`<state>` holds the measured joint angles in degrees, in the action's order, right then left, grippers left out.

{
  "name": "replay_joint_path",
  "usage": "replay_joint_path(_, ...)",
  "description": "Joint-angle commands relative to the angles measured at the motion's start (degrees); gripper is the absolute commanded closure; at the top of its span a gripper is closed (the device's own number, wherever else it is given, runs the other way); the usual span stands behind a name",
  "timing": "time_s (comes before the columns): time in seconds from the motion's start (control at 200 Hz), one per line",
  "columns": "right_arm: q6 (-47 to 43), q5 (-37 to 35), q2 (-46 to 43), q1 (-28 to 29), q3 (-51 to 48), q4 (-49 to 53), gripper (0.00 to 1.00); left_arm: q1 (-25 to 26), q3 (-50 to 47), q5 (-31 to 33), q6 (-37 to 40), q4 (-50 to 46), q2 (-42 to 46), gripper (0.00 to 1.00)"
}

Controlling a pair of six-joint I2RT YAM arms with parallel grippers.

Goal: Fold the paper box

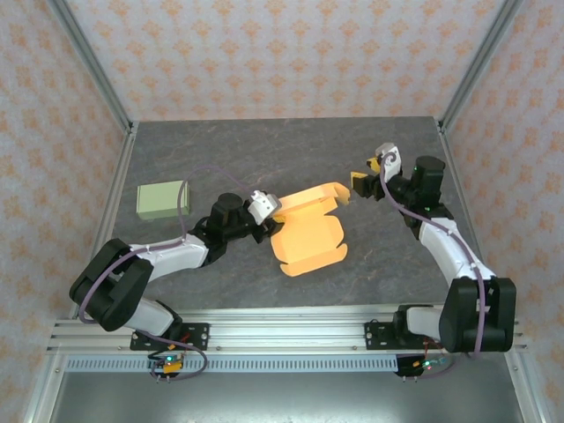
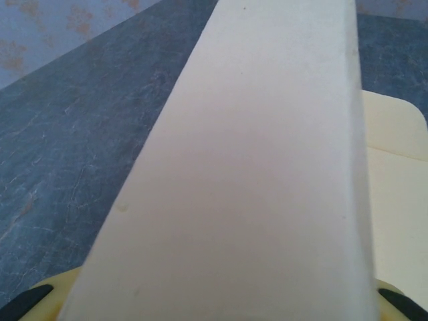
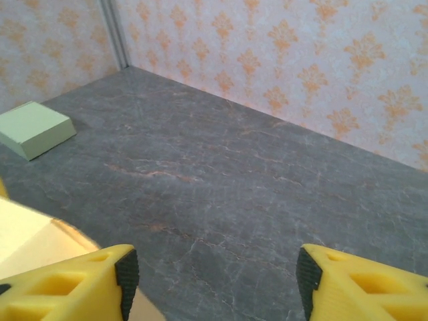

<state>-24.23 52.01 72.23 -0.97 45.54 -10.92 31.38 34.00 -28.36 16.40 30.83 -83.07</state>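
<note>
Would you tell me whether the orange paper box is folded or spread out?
Mostly spread: the box lies open and flat on the table, with only its far flap lifted in the left tool.

I'd call this a robotics lab test cell, not a lived-in room. Two arms, the left arm (image 1: 167,256) and the right arm (image 1: 445,238), are bolted to a slotted aluminium rail (image 1: 282,328) at the near edge of a dark, stone-look counter (image 1: 264,150). Bare aluminium frame posts (image 1: 88,62) rise at the corners. Flat panels (image 1: 291,53) printed with an orange wallpaper pattern box the counter in on three sides. Purple cable (image 1: 182,207) runs exposed along the arms, which end in the yellow-fingered left gripper (image 1: 273,211) and right gripper (image 3: 215,271).
</note>
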Motion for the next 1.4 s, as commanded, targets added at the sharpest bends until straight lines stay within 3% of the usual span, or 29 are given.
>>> replay_joint_path(0.0, -3.60, -1.74, 3.87, -1.23, 5.51, 6.95, 0.38, -0.46, -0.52, -2.54, 0.57, 0.33, 0.94, 0.73)
replay_joint_path(0.21, -27.08, 18.42, 8.87, 0.77, 7.13, 21.47, 0.41, -0.95, 0.31, -5.78, 0.82, -1.14, 1.60, 0.73)
replay_joint_path(0.375, -45.91, 21.10, 11.48, 4.85, 13.11, 44.23, 0.40, -1.60, 1.23, -7.41, 0.43, -2.06, 1.16, 0.73)
replay_joint_path(0.425, -51.22, 23.23, 13.07, 5.31, 15.10, 51.02, 0.46, -1.75, 1.62, -7.63, 0.24, -2.41, 0.81, 0.73)
replay_joint_path(0.516, -56.78, 26.91, 14.98, 5.90, 16.15, 55.60, 0.48, -2.10, 2.40, -8.43, -0.11, -3.53, 0.72, 0.73)
replay_joint_path(0.691, -53.26, 24.35, 15.53, 8.64, 13.52, 47.54, 0.51, -2.26, 2.53, -8.89, -0.67, -3.21, 0.92, 0.73)
replay_joint_path(0.886, -31.39, 16.44, 11.40, 10.72, 4.30, 20.62, 0.43, -2.28, 2.44, -8.34, -1.01, -2.51, 0.50, 0.73)
replay_joint_path(1.116, -21.90, 8.01, 10.07, 12.75, -0.04, 8.10, 0.41, -2.36, 3.64, -7.33, 0.71, -4.66, 0.27, 0.74)
replay_joint_path(1.236, -22.15, 5.63, 9.17, 12.74, -1.82, 6.66, 0.36, -2.52, 2.63, -5.73, 2.22, -4.56, 0.24, 0.74)
replay_joint_path(1.397, -32.71, 6.88, 12.11, 12.75, 2.91, 20.63, 0.33, -3.73, 1.65, -5.74, 1.99, -4.16, 0.13, 0.74)
